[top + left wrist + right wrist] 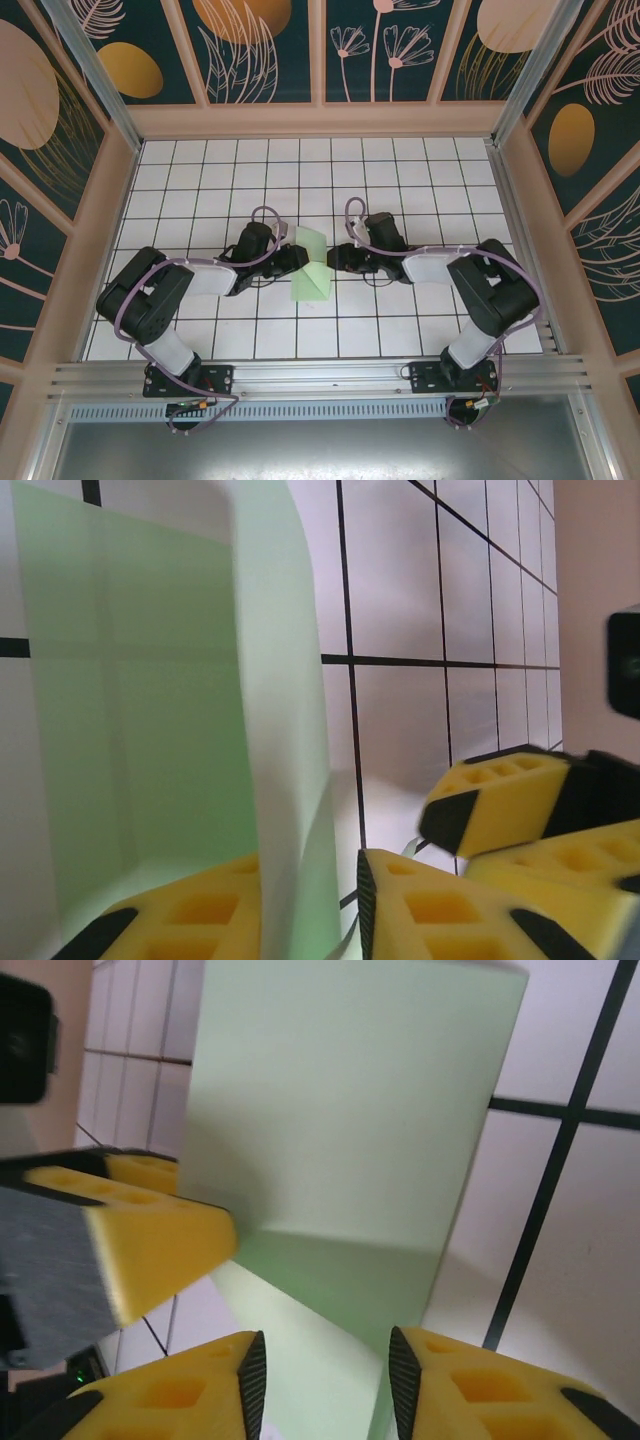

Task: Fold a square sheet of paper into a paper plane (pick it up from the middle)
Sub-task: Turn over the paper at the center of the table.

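The square sheet of paper [310,272] is pale mint green and creased, lying at the table's middle with one flap standing up. My left gripper [297,257] meets it from the left. In the left wrist view the raised flap [180,700] runs between the yellow fingers [440,910], and a gap shows beside the right pad, so this gripper [310,920] is open. My right gripper [334,258] faces it from the right. It [320,1400] is open over the paper's flat part [340,1290], with the upright flap [350,1090] ahead of it.
The white grid table [400,180] is walled by a pink frame with patterned panels. The two grippers' tips are very close: the right one's fingers [500,805] show in the left wrist view, and a left finger [130,1250] touches the flap.
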{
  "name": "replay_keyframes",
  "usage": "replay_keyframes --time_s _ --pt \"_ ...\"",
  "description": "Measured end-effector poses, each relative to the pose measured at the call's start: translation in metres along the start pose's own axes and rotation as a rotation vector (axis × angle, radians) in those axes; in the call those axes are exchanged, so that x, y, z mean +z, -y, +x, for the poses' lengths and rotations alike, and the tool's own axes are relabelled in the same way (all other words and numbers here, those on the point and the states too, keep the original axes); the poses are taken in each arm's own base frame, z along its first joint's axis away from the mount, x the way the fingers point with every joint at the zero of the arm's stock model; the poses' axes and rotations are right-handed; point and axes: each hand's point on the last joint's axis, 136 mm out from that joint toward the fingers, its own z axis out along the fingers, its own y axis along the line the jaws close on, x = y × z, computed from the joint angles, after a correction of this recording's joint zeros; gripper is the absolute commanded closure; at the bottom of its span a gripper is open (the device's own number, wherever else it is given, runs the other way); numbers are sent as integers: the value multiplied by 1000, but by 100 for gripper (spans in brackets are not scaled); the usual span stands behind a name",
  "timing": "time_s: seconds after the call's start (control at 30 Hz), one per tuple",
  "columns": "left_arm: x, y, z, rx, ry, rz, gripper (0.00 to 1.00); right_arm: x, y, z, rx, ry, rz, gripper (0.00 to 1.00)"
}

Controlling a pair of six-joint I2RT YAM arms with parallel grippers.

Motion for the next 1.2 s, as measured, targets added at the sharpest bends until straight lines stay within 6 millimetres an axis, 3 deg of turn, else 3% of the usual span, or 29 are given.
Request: replay_keyframes --time_s 0.27,0.57,0.8,0.97,1.2 --pt "0 -2 1 15 -8 -11 84 -26 -15 -21 -8 96 3 43" --pt "0 -3 -4 29 -4 -48 91 -37 -20 -24 -9 118 16 41" --pt "-11 4 -16 68 13 -117 96 -43 -20 -24 -6 130 38 40" --pt "-37 19 -42 131 78 -235 97 -50 -16 -26 -7 155 82 40" --pt "-105 52 -99 236 242 -478 97 -63 0 -32 -10 198 208 33"
